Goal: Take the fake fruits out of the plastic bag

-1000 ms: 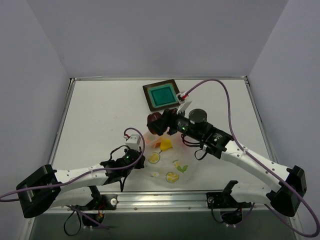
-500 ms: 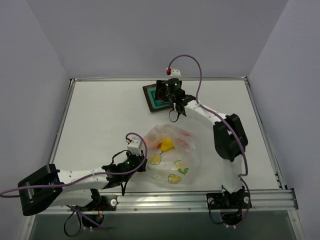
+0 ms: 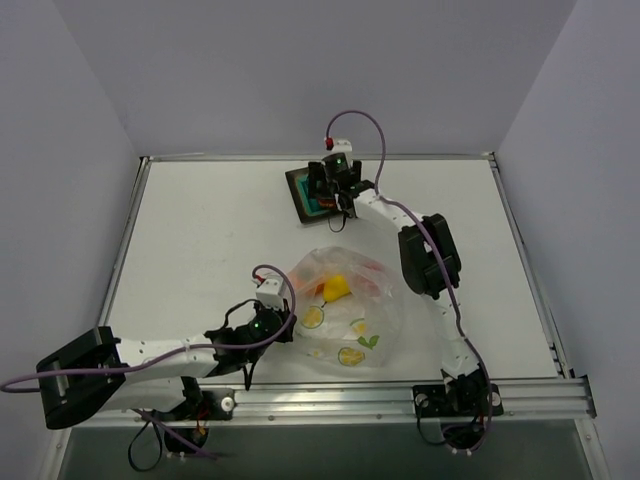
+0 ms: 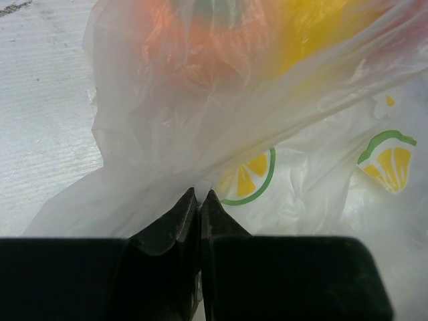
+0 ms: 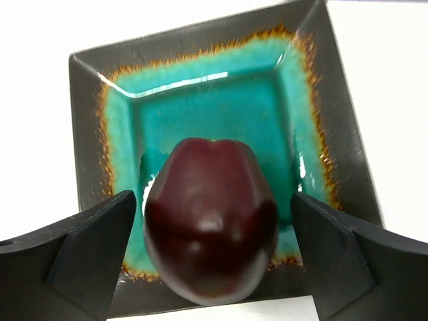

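The plastic bag (image 3: 350, 320) lies on the table with the yellow fruit (image 3: 337, 288), the orange fruit (image 3: 318, 290) and the red fruit (image 3: 372, 268) showing through it. My left gripper (image 3: 285, 322) is shut on a fold at the bag's left edge, with its tips (image 4: 200, 195) pinching the film (image 4: 301, 174). The yellow fruit (image 4: 314, 27) and orange fruit (image 4: 187, 40) show blurred behind it. My right gripper (image 3: 333, 188) is over the teal plate (image 3: 303, 200). In the right wrist view it (image 5: 212, 197) is open, and the dark maroon fruit (image 5: 210, 227) lies on the plate (image 5: 87, 134) between the fingers with gaps on both sides.
The right arm stretches over the table from the near right to the plate at the back. The left arm lies low along the near left. Raised rails border the table on all sides.
My right gripper has carried the maroon fruit from above the bag back to the teal plate and has opened around it. The left gripper has kept its hold on the bag.
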Robot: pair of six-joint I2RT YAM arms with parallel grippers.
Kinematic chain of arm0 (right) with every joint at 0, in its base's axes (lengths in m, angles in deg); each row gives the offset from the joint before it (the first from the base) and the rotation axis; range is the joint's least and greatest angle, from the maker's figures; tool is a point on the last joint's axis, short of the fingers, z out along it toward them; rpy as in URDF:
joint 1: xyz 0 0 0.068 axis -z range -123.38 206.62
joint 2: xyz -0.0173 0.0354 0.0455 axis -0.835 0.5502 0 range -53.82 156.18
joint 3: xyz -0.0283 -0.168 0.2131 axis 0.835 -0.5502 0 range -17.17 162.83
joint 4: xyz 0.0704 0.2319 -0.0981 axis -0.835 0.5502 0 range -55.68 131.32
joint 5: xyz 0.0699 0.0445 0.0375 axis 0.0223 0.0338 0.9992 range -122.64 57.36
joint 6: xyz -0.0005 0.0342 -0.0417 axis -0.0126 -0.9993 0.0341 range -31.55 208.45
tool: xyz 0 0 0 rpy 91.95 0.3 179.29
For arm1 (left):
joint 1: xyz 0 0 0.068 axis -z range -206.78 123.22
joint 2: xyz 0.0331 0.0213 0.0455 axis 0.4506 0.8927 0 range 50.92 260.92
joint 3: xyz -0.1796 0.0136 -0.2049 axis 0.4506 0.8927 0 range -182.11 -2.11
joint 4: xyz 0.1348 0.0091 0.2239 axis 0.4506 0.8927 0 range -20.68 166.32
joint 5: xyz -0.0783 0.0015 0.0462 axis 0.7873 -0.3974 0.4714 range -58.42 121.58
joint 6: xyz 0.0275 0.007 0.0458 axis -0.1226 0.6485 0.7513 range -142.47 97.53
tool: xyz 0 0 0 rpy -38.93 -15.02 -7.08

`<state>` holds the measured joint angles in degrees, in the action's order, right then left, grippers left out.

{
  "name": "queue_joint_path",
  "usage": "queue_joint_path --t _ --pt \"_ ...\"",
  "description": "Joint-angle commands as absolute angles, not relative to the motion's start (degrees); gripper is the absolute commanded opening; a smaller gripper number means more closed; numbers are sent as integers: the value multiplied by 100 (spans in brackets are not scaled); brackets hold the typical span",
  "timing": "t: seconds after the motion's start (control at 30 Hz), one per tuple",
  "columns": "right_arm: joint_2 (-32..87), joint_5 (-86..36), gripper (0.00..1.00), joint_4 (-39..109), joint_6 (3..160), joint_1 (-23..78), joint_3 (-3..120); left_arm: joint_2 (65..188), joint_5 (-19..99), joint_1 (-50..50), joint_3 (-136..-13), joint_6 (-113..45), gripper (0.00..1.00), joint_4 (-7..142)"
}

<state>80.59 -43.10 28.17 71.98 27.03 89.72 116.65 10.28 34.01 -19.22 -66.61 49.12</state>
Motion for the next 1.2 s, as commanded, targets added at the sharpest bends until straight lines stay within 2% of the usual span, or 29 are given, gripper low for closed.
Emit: queue_joint_path --t 0.0,0.1,0.17,0.23,0.3,0.33,0.37,0.43,0.47,0.63,0.7,0.83,1.07,1.17 --pt "7488 -4328 96 2931 7271 2761 9348 11490 899 3448 -2092 -6606 2 4832" --pt "6647 -4231 98 2975 7307 2744 9051 11455 864 3448 -2110 -6615 2 4849" --pt "6083 -4187 93 2888 7298 2639 8369 11446 812 3448 -2154 -6615 2 4884" --pt "5055 -4196 79 2608 7350 2446 7594 11411 759 3448 -2241 -6606 2 4963" --pt "3942 -4572 62 2273 7455 1876 6408 11280 688 3457 -2285 -6606 2 5007" --pt "3604 -4748 37 2220 7508 1639 6073 11244 645 3465 -2347 -6597 2 5095" --pt "3253 -4802 26 2228 7483 1210 5765 11166 575 3465 -2382 -6597 2 5148" --pt "2408 -4654 12 2280 7299 786 5046 11095 495 3509 -2435 -6615 2 5314" --pt "2162 -4609 10 2324 7193 610 4833 11069 434 3518 -2479 -6623 2 5359" --pt "1430 -4784 9 2921 6665 -734 3927 11024 293 3562 -2532 -6755 2 5499" --pt "1500 -4951 9 3220 6543 -868 3741 10981 249 3562 -2549 -6799 2 5552" --pt "1667 -5521 9 3406 6314 -825 3250 10822 144 3562 -2593 -6782 2 5701" --pt "2238 -5392 10 3160 6594 -26 2897 10787 82 3562 -2637 -6694 2 5834" --pt "2563 -5382 21 2915 6883 186 2967 10892 143 3562 -2593 -6694 2 5711"
